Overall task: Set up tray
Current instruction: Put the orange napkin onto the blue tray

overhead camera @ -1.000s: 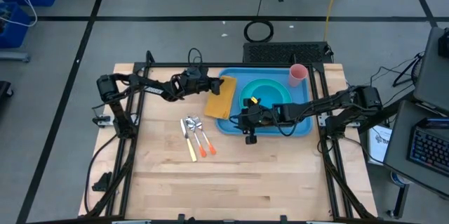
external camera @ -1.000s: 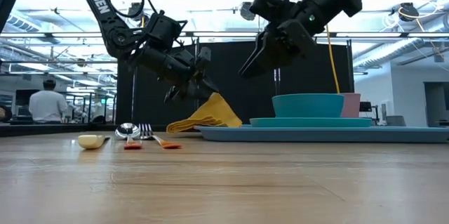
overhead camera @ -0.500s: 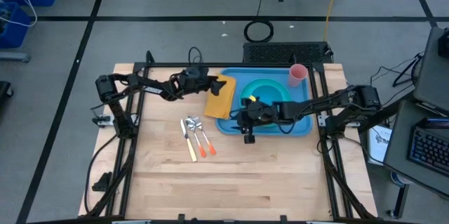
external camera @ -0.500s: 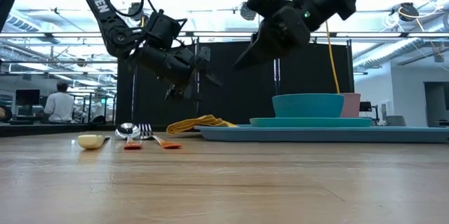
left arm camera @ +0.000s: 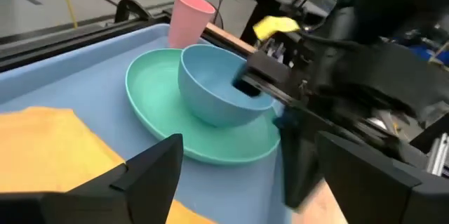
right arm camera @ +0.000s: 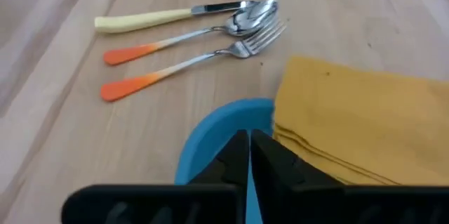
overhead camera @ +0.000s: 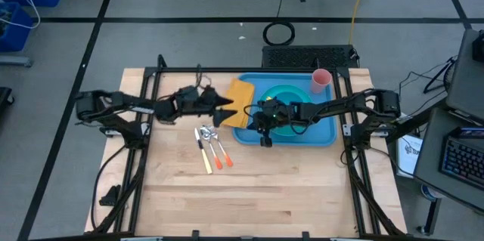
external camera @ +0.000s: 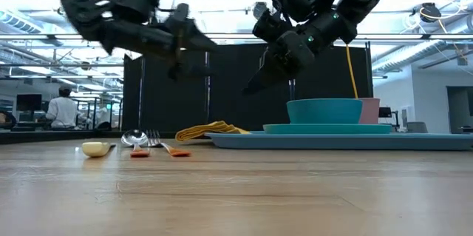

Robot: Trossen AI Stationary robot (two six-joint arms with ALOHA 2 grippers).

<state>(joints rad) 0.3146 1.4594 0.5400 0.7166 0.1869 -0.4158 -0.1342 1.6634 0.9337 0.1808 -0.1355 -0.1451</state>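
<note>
One tray (overhead camera: 327, 130), one napkin (overhead camera: 237, 103), three utensils (overhead camera: 210, 146).

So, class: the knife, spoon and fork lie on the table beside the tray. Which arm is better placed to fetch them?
Probably left. The left hand hangs open just behind the cutlery, empty. The right hand is shut over the tray's left end.

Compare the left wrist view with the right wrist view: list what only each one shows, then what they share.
Left wrist only: pink cup, blue bowl on the turquoise plate, and the right arm. Right wrist only: knife, spoon, fork on the wooden table. Both: yellow napkin and blue tray.
</note>
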